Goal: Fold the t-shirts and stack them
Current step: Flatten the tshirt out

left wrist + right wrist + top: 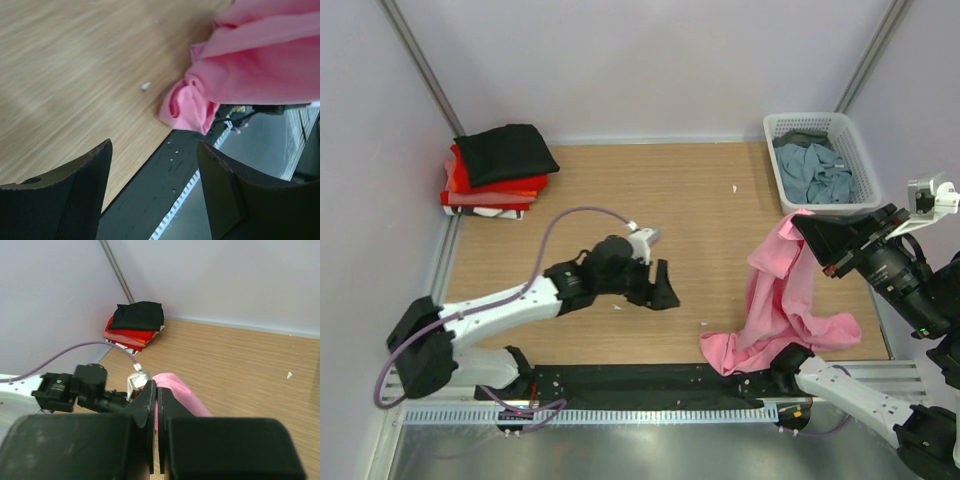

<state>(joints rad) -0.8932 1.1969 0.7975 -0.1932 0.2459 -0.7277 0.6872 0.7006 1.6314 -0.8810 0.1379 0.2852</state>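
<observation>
The left gripper [655,285] hovered over the middle of the table [660,190], jaws apart and holding nothing. The right gripper [802,222] was clamped on the pink t-shirt [775,300], which hung from it in a bunched column. The garment's lower end lay heaped at the near table edge, partly over the black strip [620,380]. A folded stack [500,170], black on top, sat in the far left corner. A grey-blue shirt [815,172] lay in the basket [810,117].

Left wrist view: both fingers stood wide, with the table edge between them. A rolled pink fold lay just ahead, at the table edge.

Right wrist view: the jaws were closed flat on a thin ridge of pink cloth.

Probable faults:
- Slippage, because one narrow pinch carried the whole shirt.
- Cloth sliding off the near edge, because the heap overhung it.
- A multi-layer grab by the left gripper, because the hem was rolled and no single edge showed.
</observation>
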